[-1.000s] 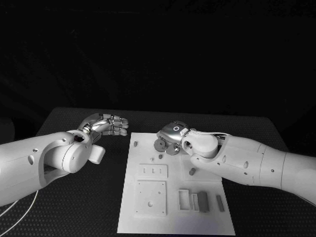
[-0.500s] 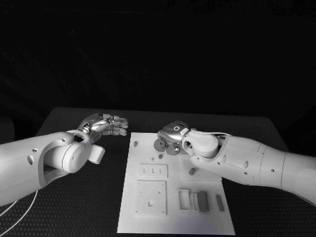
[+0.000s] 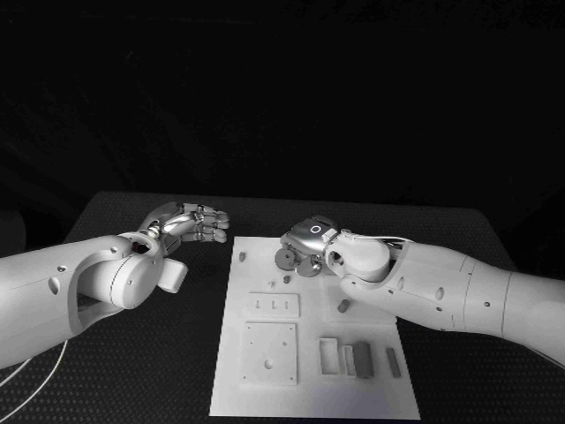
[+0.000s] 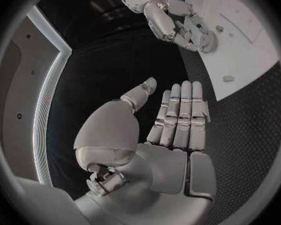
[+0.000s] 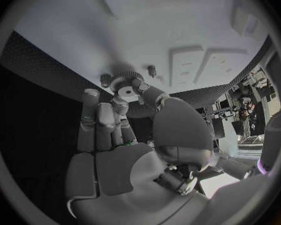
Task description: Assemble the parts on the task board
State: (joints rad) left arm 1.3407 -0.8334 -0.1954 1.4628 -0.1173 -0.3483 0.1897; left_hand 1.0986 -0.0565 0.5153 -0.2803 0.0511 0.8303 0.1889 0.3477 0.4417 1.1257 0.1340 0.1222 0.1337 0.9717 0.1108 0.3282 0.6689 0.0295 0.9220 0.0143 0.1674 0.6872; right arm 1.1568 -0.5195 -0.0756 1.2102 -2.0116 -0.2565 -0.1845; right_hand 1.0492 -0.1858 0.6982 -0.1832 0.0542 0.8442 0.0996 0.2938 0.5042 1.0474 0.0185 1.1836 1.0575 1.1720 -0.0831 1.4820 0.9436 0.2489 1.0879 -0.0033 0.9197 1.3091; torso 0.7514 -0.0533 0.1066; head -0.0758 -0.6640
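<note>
A: R hand (image 3: pixel 311 243) status?
B: Over far end of task board (image 3: pixel 311 389); thumb and a finger pinch a small gear (image 5: pixel 123 84), which sits just over the board by two short pegs (image 5: pixel 152 70).
A: L hand (image 3: pixel 187 223)?
B: Off the board's left edge, over the black table (image 3: pixel 143 371). Fingers (image 4: pixel 181 117) straight, pressed side by side, thumb apart, holds nothing.
A: Other parts?
B: Grey blocks (image 3: pixel 363 360) lie at near right of board.

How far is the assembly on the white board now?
Early stage. The right hand holds a gear at the far end of the board. The left hand is free beside it. Two grey blocks lie loose at the near end.
</note>
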